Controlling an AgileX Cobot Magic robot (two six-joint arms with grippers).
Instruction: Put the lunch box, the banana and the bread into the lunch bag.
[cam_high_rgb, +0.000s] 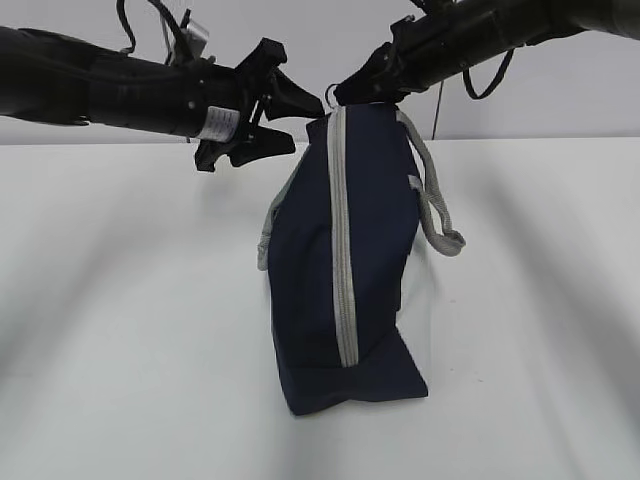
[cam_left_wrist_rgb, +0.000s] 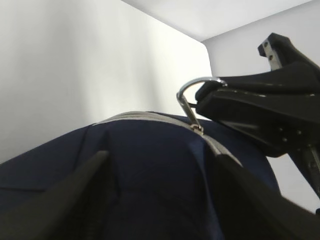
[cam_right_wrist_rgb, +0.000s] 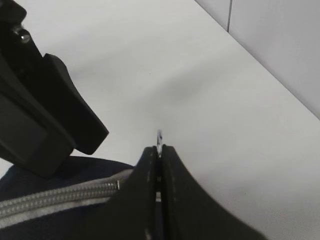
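Observation:
The navy lunch bag (cam_high_rgb: 370, 260) stands on end on the white table (cam_high_rgb: 120, 330), its grey zipper (cam_high_rgb: 342, 250) shut and running top to bottom. My right gripper (cam_high_rgb: 345, 92) is at the bag's top end, shut on the metal ring pull (cam_left_wrist_rgb: 187, 95); a sliver of the ring pull (cam_right_wrist_rgb: 159, 136) shows between its closed fingertips (cam_right_wrist_rgb: 167, 155). My left gripper (cam_high_rgb: 288, 125) is open beside the bag's upper left edge. In the left wrist view its fingers (cam_left_wrist_rgb: 90, 175) straddle the navy fabric (cam_left_wrist_rgb: 150, 165). The lunch box, banana and bread are out of view.
A grey webbing handle (cam_high_rgb: 435, 210) hangs off the bag's right side. A pale wall (cam_high_rgb: 560, 90) stands behind the table. The right gripper (cam_left_wrist_rgb: 260, 110) also shows in the left wrist view, and the left gripper (cam_right_wrist_rgb: 40, 120) in the right wrist view.

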